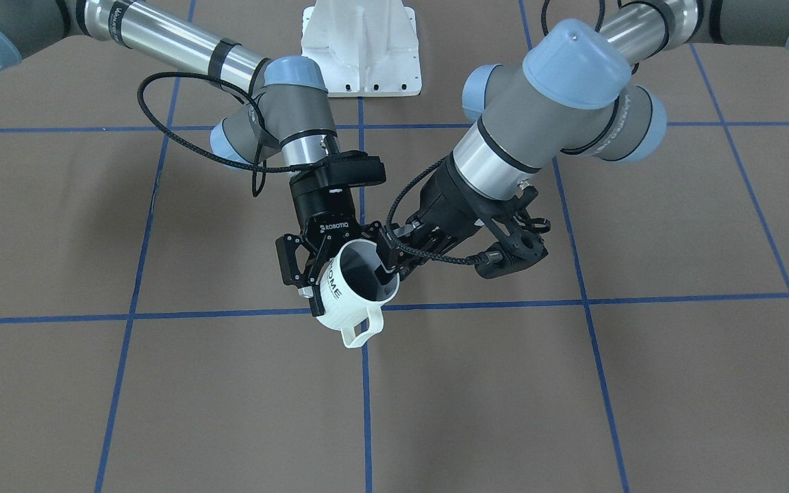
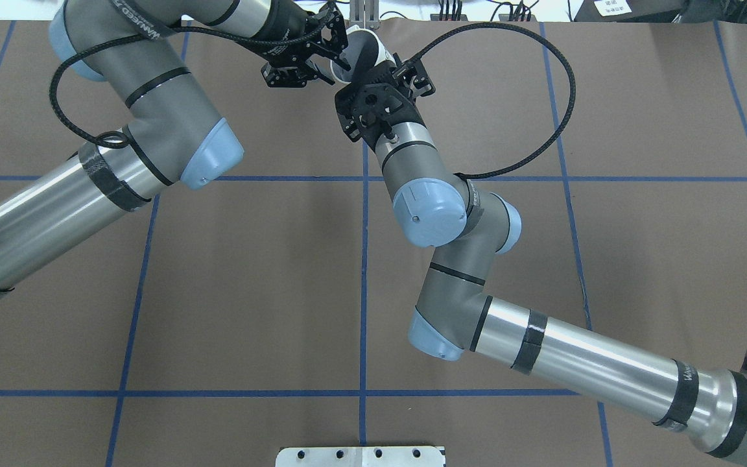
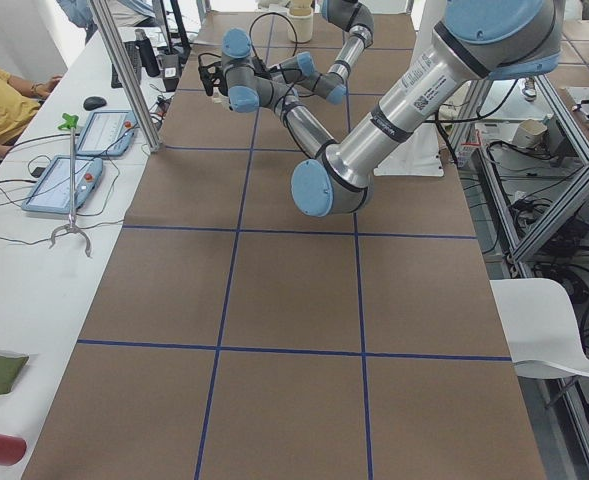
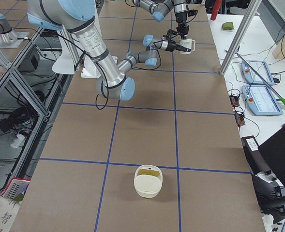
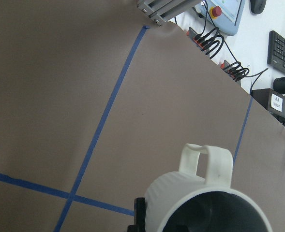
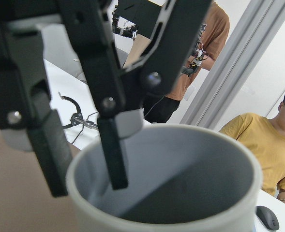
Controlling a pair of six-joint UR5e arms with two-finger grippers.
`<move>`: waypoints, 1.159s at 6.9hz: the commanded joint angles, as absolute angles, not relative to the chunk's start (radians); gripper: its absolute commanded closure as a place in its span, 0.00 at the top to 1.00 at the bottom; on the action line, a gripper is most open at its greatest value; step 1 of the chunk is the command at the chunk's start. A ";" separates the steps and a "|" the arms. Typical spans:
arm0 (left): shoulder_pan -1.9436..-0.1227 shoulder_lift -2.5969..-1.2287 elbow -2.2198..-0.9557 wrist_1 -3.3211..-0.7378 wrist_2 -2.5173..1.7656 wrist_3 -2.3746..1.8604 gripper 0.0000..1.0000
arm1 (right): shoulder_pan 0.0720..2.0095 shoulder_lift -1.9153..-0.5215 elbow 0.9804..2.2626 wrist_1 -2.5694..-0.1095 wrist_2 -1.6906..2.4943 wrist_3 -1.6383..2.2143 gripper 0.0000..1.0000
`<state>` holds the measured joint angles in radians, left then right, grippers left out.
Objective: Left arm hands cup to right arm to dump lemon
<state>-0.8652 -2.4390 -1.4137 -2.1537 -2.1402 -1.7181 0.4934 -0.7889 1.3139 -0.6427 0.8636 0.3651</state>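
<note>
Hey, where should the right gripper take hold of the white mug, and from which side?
Take the cup across its body just under the rim, coming from the robot's side. The left gripper pinches the rim wall, one finger inside, and the handle points toward the operators, so the two flanks between are free; the right gripper straddles them.

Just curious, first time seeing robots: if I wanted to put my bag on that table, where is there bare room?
The near squares around the cream container lie bare. It is crowded at the far end, where both grippers meet on the cup.
</note>
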 commanded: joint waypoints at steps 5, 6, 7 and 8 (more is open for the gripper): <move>-0.865 -2.448 -1.398 -2.154 -2.140 -1.710 0.00 | 0.449 -0.845 1.379 -0.630 0.807 0.370 1.00; -0.865 -2.448 -1.396 -2.154 -2.140 -1.710 0.00 | 0.448 -0.862 1.400 -0.630 0.807 0.368 1.00; -0.865 -2.448 -1.394 -2.154 -2.140 -1.710 0.00 | 0.445 -0.864 1.408 -0.630 0.807 0.367 1.00; -0.865 -2.450 -1.394 -2.152 -2.140 -1.710 0.00 | 0.442 -0.868 1.410 -0.630 0.805 0.367 1.00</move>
<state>-0.8653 -2.4487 -1.3952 -2.1532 -2.1399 -1.7104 0.4452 -0.8618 1.4029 -0.6305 0.8068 0.3674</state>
